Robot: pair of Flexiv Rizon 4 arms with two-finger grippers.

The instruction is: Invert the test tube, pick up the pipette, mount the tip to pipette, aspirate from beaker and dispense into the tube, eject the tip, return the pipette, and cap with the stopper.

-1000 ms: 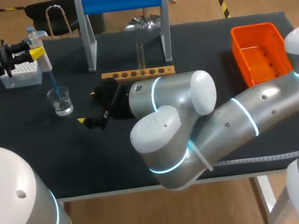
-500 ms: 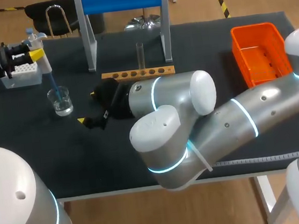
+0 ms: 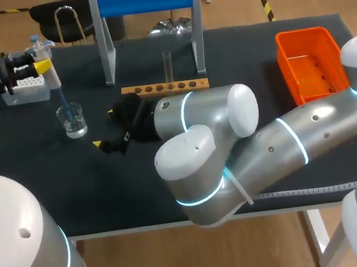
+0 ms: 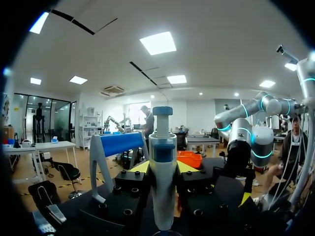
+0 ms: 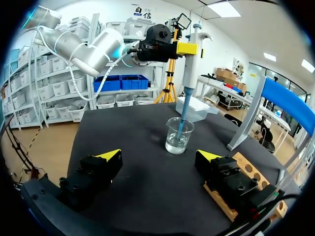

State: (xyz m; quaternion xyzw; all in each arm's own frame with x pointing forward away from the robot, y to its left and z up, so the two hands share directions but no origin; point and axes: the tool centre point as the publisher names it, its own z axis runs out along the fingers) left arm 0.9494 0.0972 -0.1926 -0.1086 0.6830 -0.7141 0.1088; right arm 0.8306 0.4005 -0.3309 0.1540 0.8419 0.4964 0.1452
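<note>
While the left gripper point(image 4: 162, 168) pinches the pipette point(image 5: 190, 59) between its fingers, blue tip point(image 5: 183, 123) inside the beaker point(image 5: 179, 136), the right gripper's point(image 5: 158, 158) fingers stand spread.

Bright, even light from overhead, shadows faint.

Counter point(image 3: 108, 196): black top, white leg point(image 3: 316, 234) lower right of frame. Floor point(image 3: 148, 259): tan wood, yellow-black hazard tape point(image 3: 265, 1) upper right. Ceiling light panels point(image 4: 157, 43) lit. Storage shelves point(image 5: 29, 93) with pale bins along wall.
</note>
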